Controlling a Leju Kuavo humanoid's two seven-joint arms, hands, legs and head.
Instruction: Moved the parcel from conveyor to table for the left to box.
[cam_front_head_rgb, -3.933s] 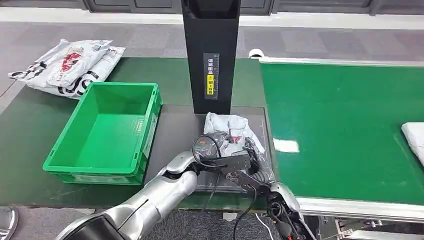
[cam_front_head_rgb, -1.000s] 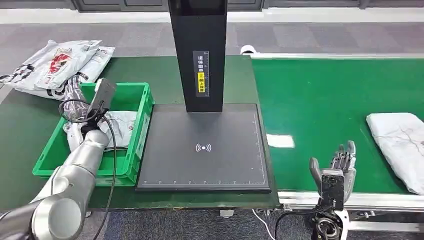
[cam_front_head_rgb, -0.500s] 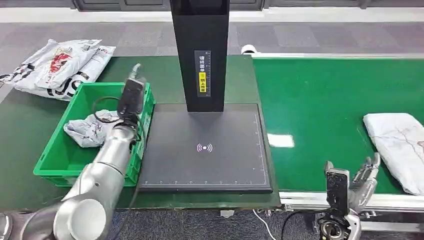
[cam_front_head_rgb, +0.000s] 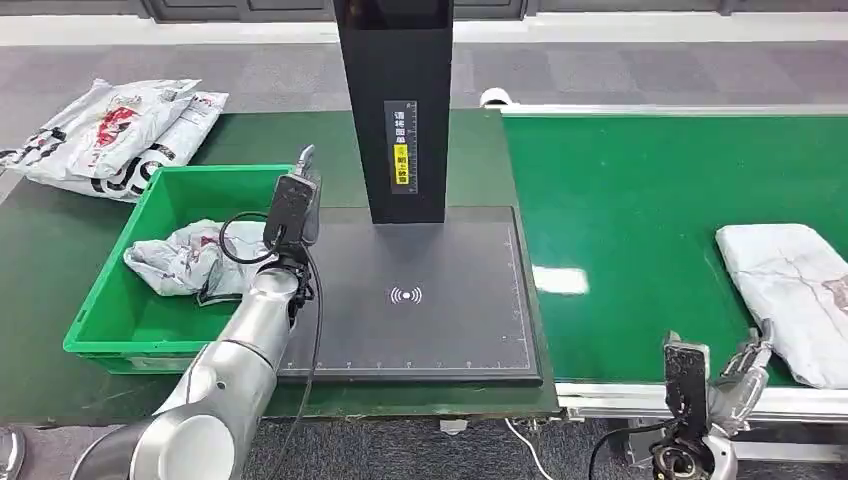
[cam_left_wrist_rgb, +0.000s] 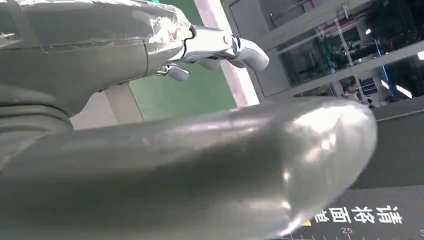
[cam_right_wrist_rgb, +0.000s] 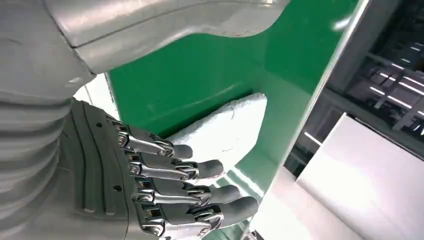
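Green conveyor (cam_front_head_rgb: 650, 190) carries next parcel (cam_front_head_rgb: 790, 295) at 3 o'clock; not yet moved to scan table (cam_front_head_rgb: 410, 295). Green box (cam_front_head_rgb: 110, 300) at 9 o'clock already holds a crumpled parcel (cam_front_head_rgb: 180, 258). R hand (cam_front_head_rgb: 745, 372) low by belt edge, fingers apart, empty, near parcel. L hand (cam_front_head_rgb: 305, 165) raised over box rim; grasp state: cannot tell.

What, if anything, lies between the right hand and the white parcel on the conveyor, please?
Nothing visible: only bare green conveyor belt separates the open right hand from the white parcel, which lies just beyond its fingertips.
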